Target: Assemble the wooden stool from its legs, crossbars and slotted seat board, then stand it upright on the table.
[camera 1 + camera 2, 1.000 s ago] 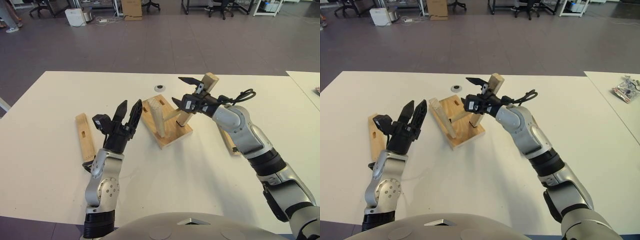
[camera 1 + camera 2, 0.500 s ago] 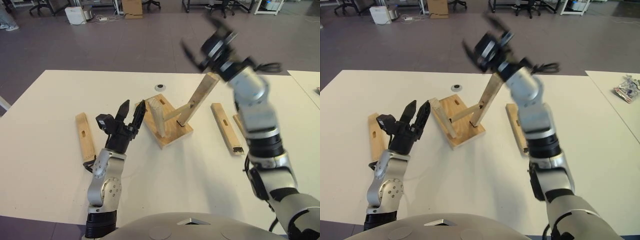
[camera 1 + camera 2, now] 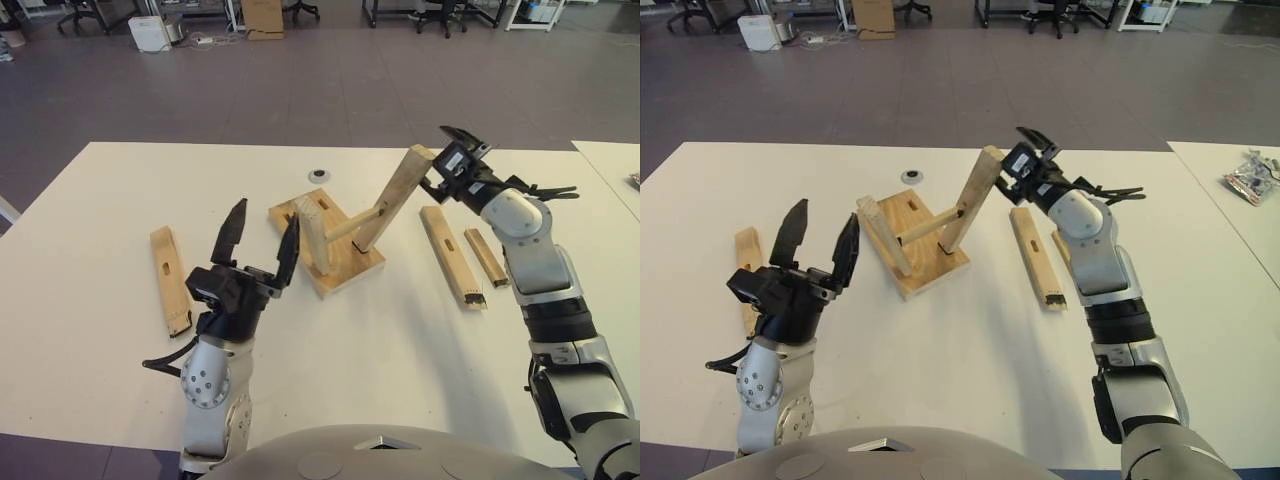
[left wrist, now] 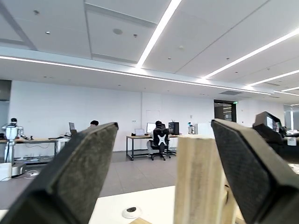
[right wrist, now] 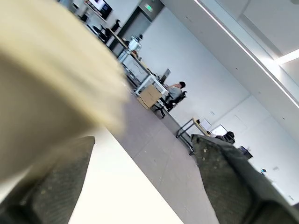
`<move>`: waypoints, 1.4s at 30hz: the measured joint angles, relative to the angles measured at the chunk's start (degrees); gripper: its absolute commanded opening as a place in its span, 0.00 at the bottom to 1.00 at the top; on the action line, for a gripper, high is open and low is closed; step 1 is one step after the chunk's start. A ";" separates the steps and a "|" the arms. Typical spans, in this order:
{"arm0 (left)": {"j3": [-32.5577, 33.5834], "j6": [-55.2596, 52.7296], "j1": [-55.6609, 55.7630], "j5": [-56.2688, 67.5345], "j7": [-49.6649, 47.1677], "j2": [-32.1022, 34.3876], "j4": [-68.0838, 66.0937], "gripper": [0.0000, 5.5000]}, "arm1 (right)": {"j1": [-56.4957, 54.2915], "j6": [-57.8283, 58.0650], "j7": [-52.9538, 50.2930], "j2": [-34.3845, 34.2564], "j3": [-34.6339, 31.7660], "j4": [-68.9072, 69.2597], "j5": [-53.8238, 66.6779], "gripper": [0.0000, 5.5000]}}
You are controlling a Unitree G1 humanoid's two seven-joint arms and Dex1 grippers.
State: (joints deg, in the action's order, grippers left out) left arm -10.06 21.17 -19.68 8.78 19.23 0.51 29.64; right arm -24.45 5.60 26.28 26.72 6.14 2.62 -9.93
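The white table (image 3: pixel 90 200) stands in a large room with a grey floor and desks far behind. The seat board (image 3: pixel 345 270) lies near the middle of the table, toward its far edge, with a tilted leg (image 3: pixel 385 210) standing on it. The left hand (image 3: pixel 267 210) is raised just beside the board, fingers wide apart. The right hand (image 3: pixel 440 162) is at the top of the tilted leg, fingers apart.

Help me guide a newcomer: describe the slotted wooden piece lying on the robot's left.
On the white table, look to the robot's left of the seat board. The slotted piece lies flat there alone; the other loose pieces lie paired on the right.
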 measured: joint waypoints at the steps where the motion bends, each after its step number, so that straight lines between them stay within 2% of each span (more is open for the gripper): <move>1: -0.62 -1.24 0.03 -0.47 -0.43 0.12 0.34 0.67 | 0.92 -0.34 0.79 -0.20 1.15 1.64 -0.03 0.70; 7: -1.96 -15.55 0.57 -1.40 -7.04 0.07 15.60 0.67 | 3.60 -1.10 1.65 -0.49 3.19 5.62 -0.17 0.70; 10: -1.86 -20.52 -2.75 0.05 -8.75 1.75 24.28 0.67 | 4.64 -0.89 0.82 -0.37 2.86 5.17 -0.67 0.70; 12: -4.54 -20.75 -7.03 -0.70 -9.81 3.19 28.85 0.67 | 4.73 -0.38 0.39 -0.40 2.75 5.18 -1.05 0.70; 15: -11.84 -20.76 -12.10 -7.33 -12.29 3.70 29.88 0.67 | 5.10 0.40 -0.59 -0.55 2.54 5.31 -1.36 0.70; 16: -14.44 -25.15 -11.65 -9.83 -13.13 4.16 30.44 0.67 | 5.25 0.54 -0.63 -0.72 2.49 5.48 -1.37 0.70; 19: -15.66 -38.94 -4.45 -14.12 -16.12 3.33 30.13 0.67 | 5.55 1.04 -0.66 -1.09 2.57 6.29 -1.36 0.70; 21: -14.08 -42.07 -2.81 -15.04 -18.17 3.27 29.87 0.67 | 5.98 1.13 -0.66 -1.45 2.66 7.00 -1.35 0.70; 24: -12.84 -41.63 -2.01 -13.33 -18.75 3.67 29.56 0.67 | 6.72 1.13 -0.66 -1.56 2.85 7.02 -1.36 0.70; 26: -9.09 -37.23 7.12 -13.85 -19.47 1.27 24.47 0.67 | 7.00 1.56 -0.67 -2.27 3.11 7.47 -1.41 0.70; 30: -14.00 -24.47 -2.90 -18.78 -20.94 2.78 29.49 0.67 | 7.38 2.24 -0.69 -2.67 3.22 7.62 -1.52 0.70; 32: -14.18 -21.60 -4.38 -20.21 -21.12 3.10 29.60 0.67 | 7.39 2.24 -0.68 -2.75 3.37 7.69 -1.56 0.70; 38: -5.00 -18.42 -0.72 -13.56 -21.30 1.65 20.19 0.67 | 7.41 2.24 -0.68 -2.93 3.45 7.81 -1.65 0.70; 42: 6.24 -14.12 -0.12 -9.18 -23.70 0.32 14.29 0.67 | 7.42 2.23 -0.69 -3.04 3.50 7.79 -1.78 0.70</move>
State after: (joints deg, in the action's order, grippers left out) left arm -3.82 7.05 -19.80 -0.39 -4.47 0.83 43.93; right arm -17.03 7.84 25.59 23.68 9.64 10.40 -11.71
